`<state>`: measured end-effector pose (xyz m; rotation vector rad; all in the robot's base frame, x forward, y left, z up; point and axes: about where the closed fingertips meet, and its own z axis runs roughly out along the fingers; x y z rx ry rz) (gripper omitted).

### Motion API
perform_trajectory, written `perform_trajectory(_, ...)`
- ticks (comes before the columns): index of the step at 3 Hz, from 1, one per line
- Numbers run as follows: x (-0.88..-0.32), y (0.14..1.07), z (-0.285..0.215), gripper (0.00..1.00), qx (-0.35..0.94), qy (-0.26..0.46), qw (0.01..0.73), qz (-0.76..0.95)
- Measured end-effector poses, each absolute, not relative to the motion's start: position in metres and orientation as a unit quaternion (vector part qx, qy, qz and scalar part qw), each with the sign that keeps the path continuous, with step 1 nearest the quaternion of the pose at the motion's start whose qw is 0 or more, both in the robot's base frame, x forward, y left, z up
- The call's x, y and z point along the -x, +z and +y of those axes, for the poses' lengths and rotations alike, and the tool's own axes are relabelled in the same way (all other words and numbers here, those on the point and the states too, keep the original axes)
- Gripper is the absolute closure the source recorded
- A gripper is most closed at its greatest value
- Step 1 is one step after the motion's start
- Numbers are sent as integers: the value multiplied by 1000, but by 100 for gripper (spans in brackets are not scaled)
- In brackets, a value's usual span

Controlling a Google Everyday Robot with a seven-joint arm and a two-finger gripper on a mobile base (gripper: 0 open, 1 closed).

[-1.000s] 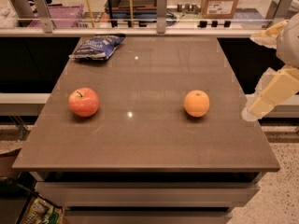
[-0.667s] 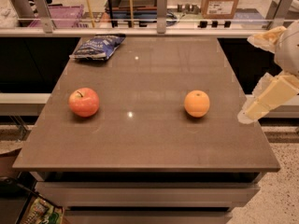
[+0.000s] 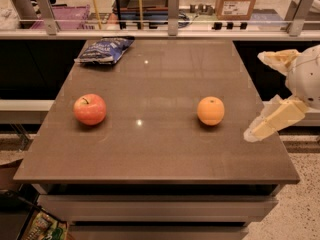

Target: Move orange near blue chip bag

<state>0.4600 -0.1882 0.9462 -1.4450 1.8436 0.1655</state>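
Orange rests on the desk — hand hovers near its right (fingers spread, empty), seemingly poised to grasp; blue chip bag lies far back-left.

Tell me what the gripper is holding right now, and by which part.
Nothing is held. The gripper hovers by the right edge of the table, jaws apart and empty. The orange sits free on the table, apart from it.
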Motion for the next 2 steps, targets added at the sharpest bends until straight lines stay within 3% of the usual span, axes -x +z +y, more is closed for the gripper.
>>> perform_trajectory(2,-477,910,-198,0,525,119,387,748)
